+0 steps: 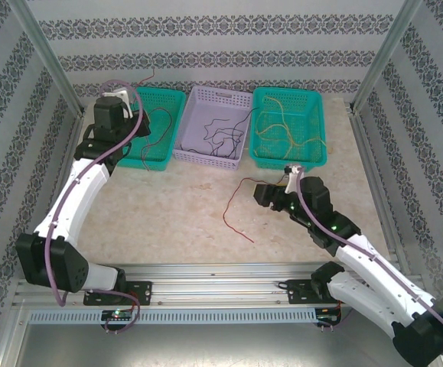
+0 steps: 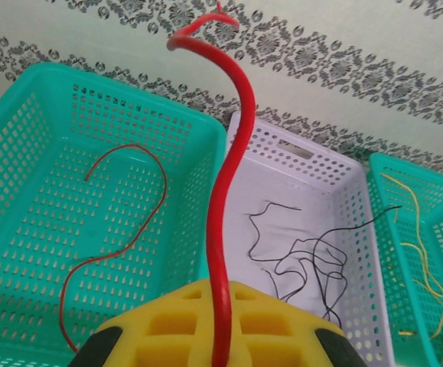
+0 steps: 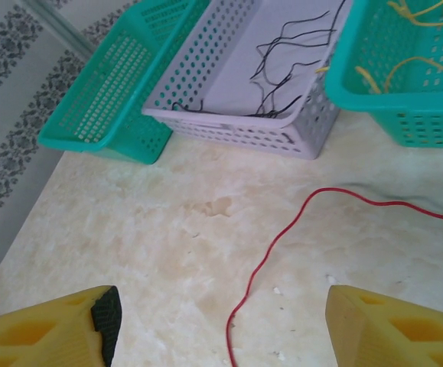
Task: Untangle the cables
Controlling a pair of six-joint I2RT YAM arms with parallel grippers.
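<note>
Fingers (image 3: 45, 332) of the right gripper (image 3: 223, 306) are spread wide with nothing pinched, hovering well above the table (image 1: 167, 214) at the near right. Loose red cable (image 3: 282, 237) lies flat on the table under and ahead of that gap. In the top view 1 end sits just beside the gripper and the rest snakes back toward the arm bases, well apart from the baskets. Farther out on the left, left gripper (image 2: 221, 340) fingers (image 2: 167, 329) are pressed together, pinching a 2nd red cable (image 2: 232, 153). This held cable stands up out of the pinch and kinks over at its top end. The left gripper is raised over the left side of the left teal basket (image 1: 151, 162). 3 baskets sit in a row along the far side of the table, side by side and just about touching. The left teal basket holds 1 basket red cable (image 2: 162, 195), lying in a loose S on the floor. The lavender basket (image 1: 206, 158) in the middle holds several dark cables (image 2: 294, 264), loosely overlapped, count unclear. The right teal basket (image 1: 290, 159) holds yellow-green cables (image 3: 408, 9), also overlapping. Patterned wall (image 1: 206, 30) runs behind the baskets.
</note>
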